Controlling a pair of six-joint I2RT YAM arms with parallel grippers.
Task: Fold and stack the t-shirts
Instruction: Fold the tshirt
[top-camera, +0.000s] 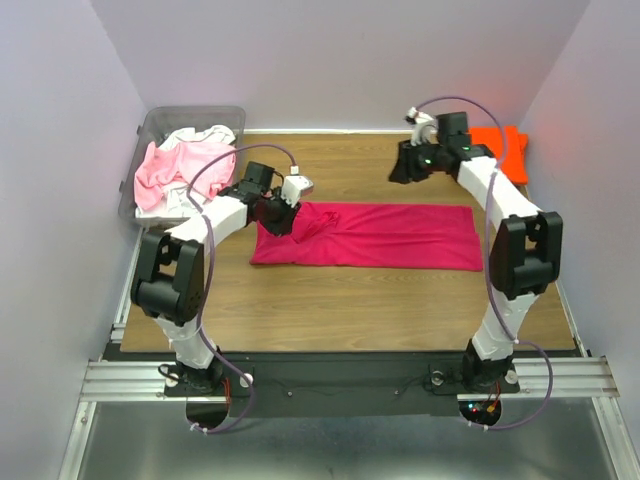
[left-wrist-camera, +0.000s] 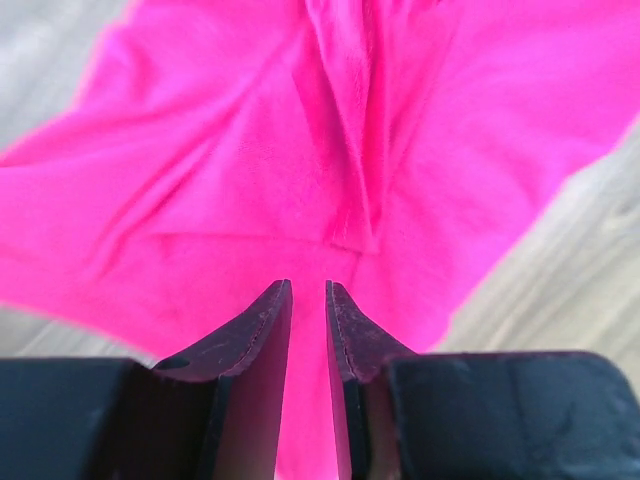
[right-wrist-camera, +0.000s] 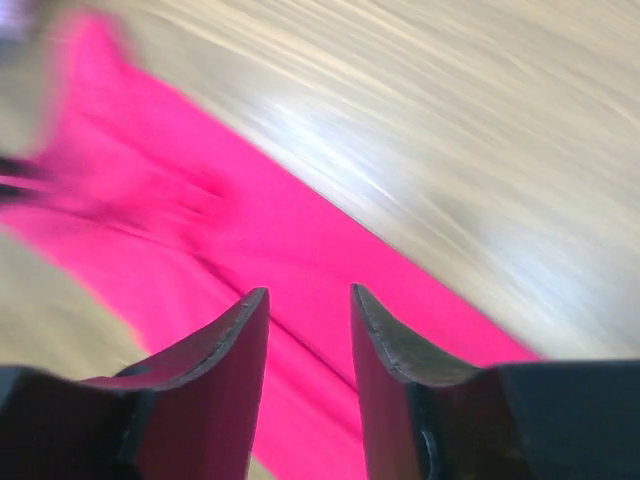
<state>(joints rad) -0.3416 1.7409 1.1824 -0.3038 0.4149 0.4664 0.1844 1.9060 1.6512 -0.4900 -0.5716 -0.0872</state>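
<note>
Magenta t-shirt (top-camera: 390, 236), a soft long strip on the wood-grain table (top-camera: 350, 300), puckers beneath the left gripper (left-wrist-camera: 308, 290), grasp unclear, while the right gripper (right-wrist-camera: 308, 293) hangs released near the far orange t-shirt (top-camera: 505, 146).

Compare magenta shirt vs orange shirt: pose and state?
Magenta shirt lies as a long flat strip across the middle of the table; orange shirt is a compact piece in the far right corner. Magenta covers far more surface than orange. The left gripper sits at magenta's bunched left end, far from orange. Both are plain bright fabric.
</note>
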